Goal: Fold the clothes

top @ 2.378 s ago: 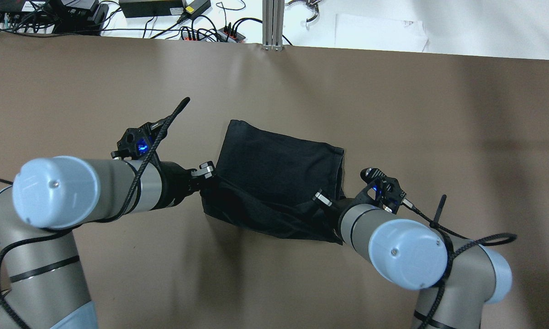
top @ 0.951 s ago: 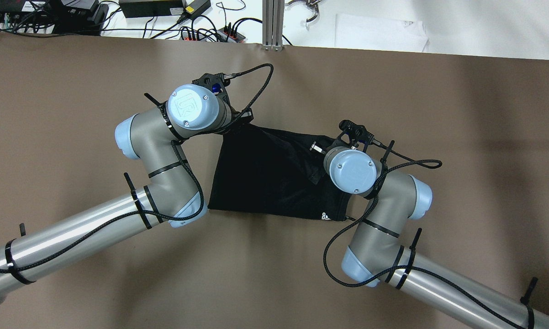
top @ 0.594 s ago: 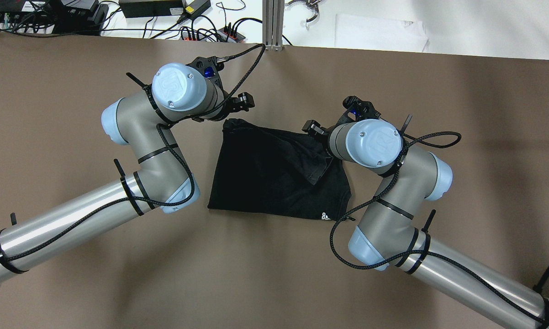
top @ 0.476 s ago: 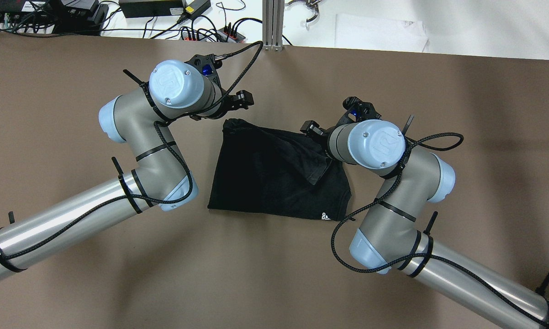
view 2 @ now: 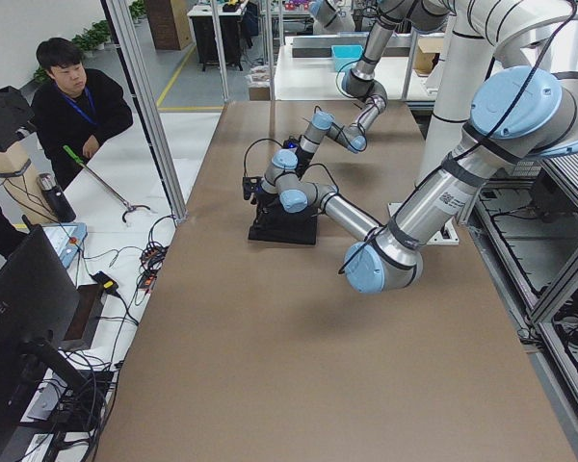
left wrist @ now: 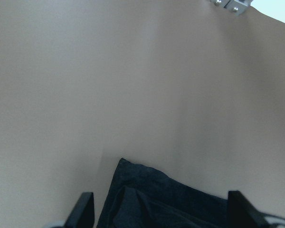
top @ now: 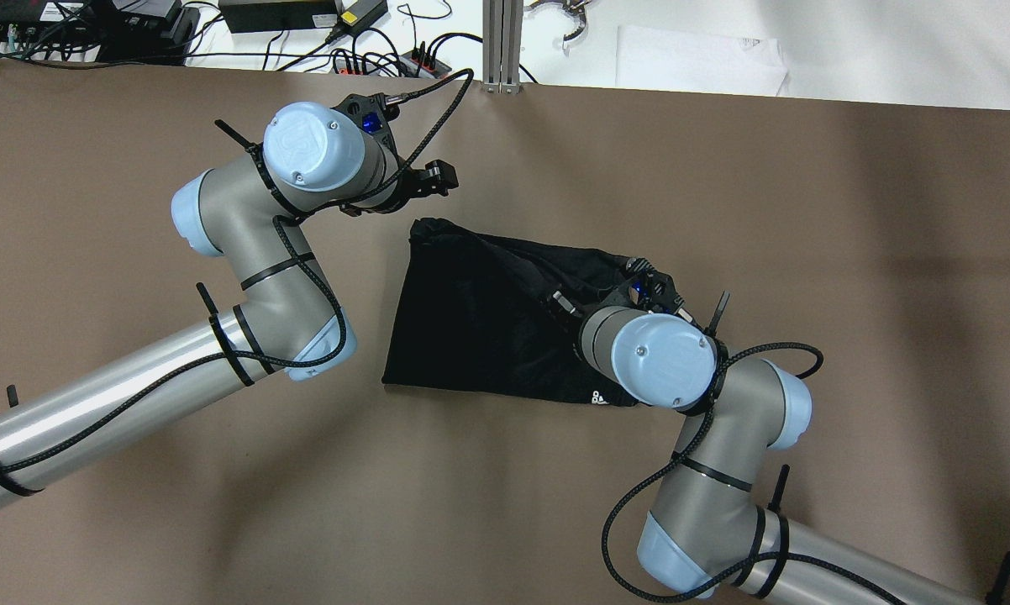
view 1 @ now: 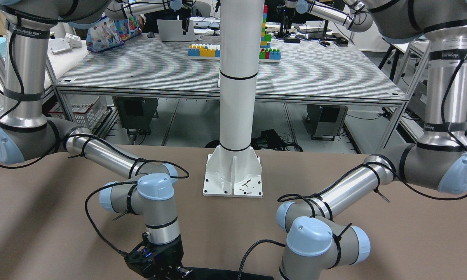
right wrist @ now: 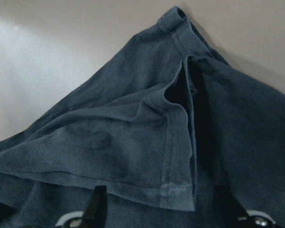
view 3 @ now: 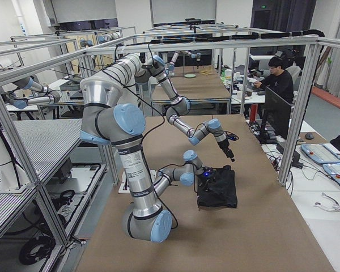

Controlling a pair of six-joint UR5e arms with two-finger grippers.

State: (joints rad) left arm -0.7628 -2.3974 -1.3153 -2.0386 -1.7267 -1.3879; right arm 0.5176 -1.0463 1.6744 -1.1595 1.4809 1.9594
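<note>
black garment [top: 480,328] lay in the middle of the table [top: 765,185], top layer rucked at its right end, left gripper [left wrist: 162,211] and right gripper [right wrist: 164,209] both wide open and empty (right one just over the loose flap), so a shallow pinch could've snagged one layer and dragged the fold apart.

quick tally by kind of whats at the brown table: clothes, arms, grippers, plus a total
garment: 1
arms: 2, left arm and right arm
grippers: 2, left gripper and right gripper, both open
total: 5
</note>
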